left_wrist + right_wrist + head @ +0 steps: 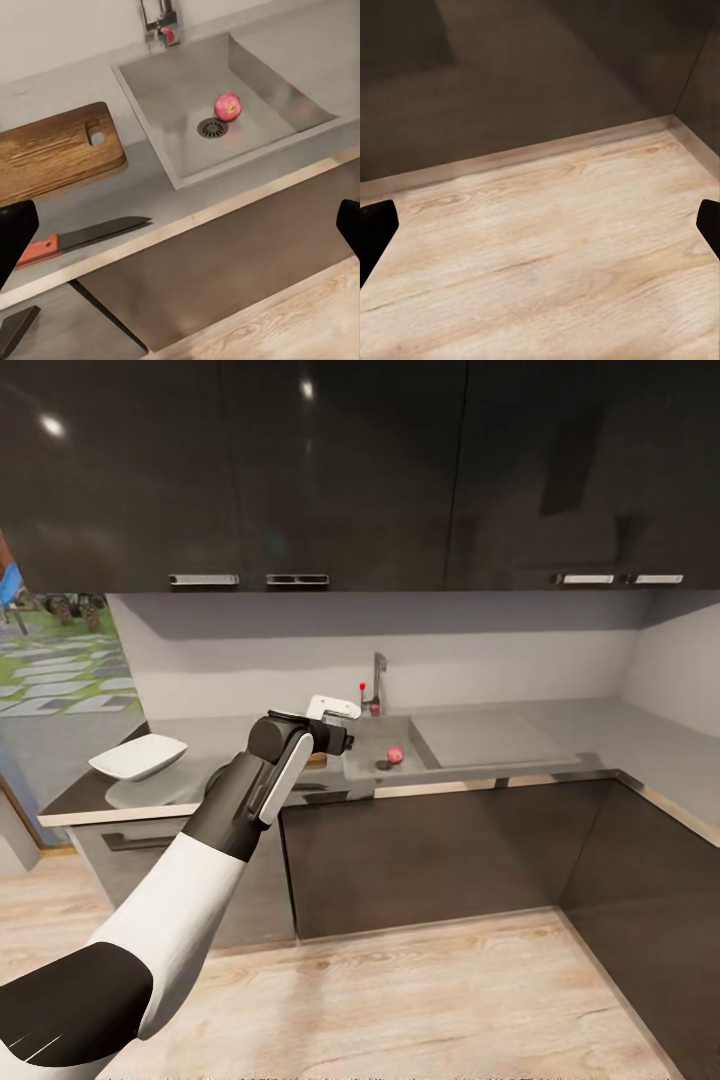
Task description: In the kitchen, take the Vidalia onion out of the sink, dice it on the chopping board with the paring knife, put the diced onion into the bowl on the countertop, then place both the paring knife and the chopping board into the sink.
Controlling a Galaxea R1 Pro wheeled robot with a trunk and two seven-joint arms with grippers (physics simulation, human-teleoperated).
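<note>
Onion (228,106) in sink (300,105), beyond open left gripper (180,225).

head view from above and well back, facing the countertop (480,735) and sink (372,748), left wrist view nearer, angled down on the same sink (180,82), right wrist view facing wooden floor (547,255)

Countertop (157,191) with board (56,150), knife (82,238), bowl (137,756)
</note>
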